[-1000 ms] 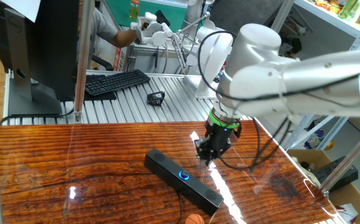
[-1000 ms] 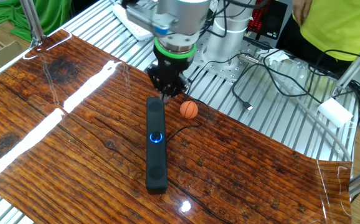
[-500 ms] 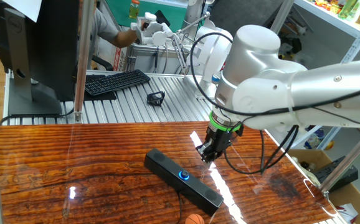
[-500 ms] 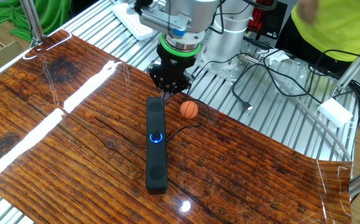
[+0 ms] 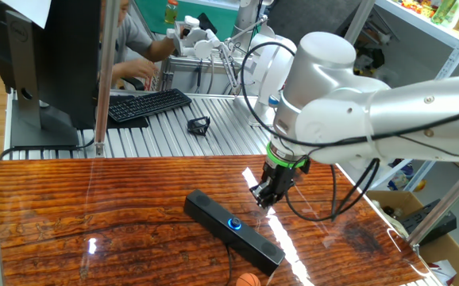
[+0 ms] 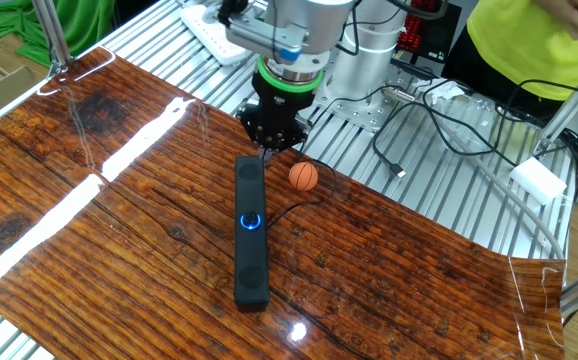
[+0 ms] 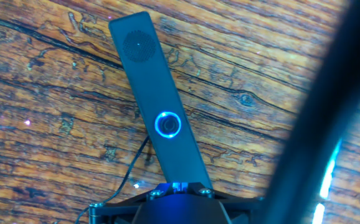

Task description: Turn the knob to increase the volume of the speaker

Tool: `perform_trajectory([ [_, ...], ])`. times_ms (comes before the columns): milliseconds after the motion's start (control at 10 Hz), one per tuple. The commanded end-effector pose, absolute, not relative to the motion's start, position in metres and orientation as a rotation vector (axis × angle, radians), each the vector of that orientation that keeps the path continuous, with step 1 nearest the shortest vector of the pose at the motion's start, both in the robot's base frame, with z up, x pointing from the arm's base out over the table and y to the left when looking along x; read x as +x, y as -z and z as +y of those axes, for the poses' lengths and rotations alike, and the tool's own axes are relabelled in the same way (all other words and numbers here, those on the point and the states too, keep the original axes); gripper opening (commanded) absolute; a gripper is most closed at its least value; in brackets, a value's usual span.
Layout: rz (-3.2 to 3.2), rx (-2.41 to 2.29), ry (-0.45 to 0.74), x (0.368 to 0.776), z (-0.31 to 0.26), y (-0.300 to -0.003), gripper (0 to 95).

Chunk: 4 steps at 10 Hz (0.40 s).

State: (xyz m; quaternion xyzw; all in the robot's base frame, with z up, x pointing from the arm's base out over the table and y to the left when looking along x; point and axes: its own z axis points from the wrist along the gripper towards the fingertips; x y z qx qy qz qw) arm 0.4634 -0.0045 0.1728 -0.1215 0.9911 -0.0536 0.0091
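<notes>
I have the gripper [image 6: 268,152] pointing down with its fingers pressed together and nothing between them, hanging over the far end of the speaker [image 6: 251,228], well short of the knob [image 6: 251,221]. The speaker lies flat on the wooden surface [image 6: 119,230], and the knob glows blue at its middle; in the hand view the knob [image 7: 168,124] sits up the bar from me, with the speaker [image 7: 158,102] running off at a slant. To do this step well I judge I must first spread the fingers, slide along the bar until the blue ring is centred between them, come down only far enough to catch the dial's rim, then close lightly and roll the wrist. Which direction raises the volume I cannot tell from here. The dial is much narrower than the bar, so a poorly centred grip would likely slip or push the speaker across the surface. Counted: one speaker, one knob, one small orange ball [image 6: 303,176] just right of the speaker's far end, one keyboard [image 5: 147,104] beyond the surface.
</notes>
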Motion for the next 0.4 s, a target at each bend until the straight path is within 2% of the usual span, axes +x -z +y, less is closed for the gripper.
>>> perform_trajectory([
  [100, 3.103, -0.381, 0.164, 0.4631, -0.0045, -0.1724, 0.0],
  [400, 3.115, -0.381, 0.166, 0.4633, -0.0043, -0.1719, 0.0],
])
